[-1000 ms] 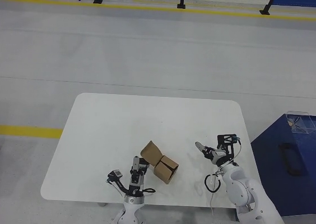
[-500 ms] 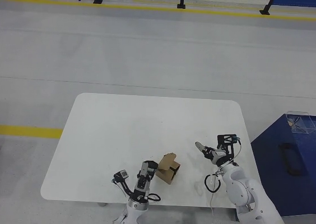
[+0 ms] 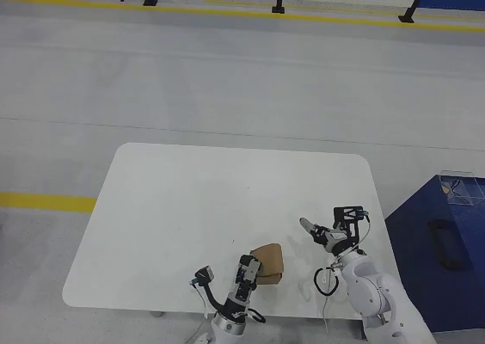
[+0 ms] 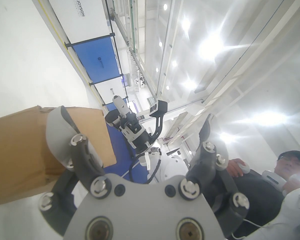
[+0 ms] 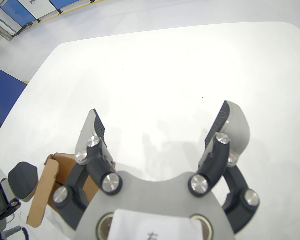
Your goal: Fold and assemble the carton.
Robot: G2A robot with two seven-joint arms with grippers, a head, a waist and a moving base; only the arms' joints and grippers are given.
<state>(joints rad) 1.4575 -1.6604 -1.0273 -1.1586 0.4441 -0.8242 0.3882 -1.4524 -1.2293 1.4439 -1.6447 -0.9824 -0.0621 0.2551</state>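
A brown cardboard carton (image 3: 268,261) lies near the table's front edge, with its flap folded over the body. My left gripper (image 3: 225,277) is just beside it on the front-left, open. In the left wrist view one finger (image 4: 61,131) lies against the carton's side (image 4: 17,151), and nothing is between the fingers of the left gripper (image 4: 132,118). My right gripper (image 3: 327,230) stands open and apart from the carton, to its right. The right wrist view shows the right gripper (image 5: 162,118) over bare table, with the carton (image 5: 65,164) and a loose flap (image 5: 43,191) off to one side.
The white table (image 3: 182,198) has wide free room at the back and left. A blue cabinet (image 3: 449,258) stands off the right edge, with a clear box (image 3: 462,185) on top. The front edge is close to the carton.
My left gripper has moved right along the front edge, pushing against the carton. The raised flap has folded down and the carton has shifted right. The right arm has not moved.
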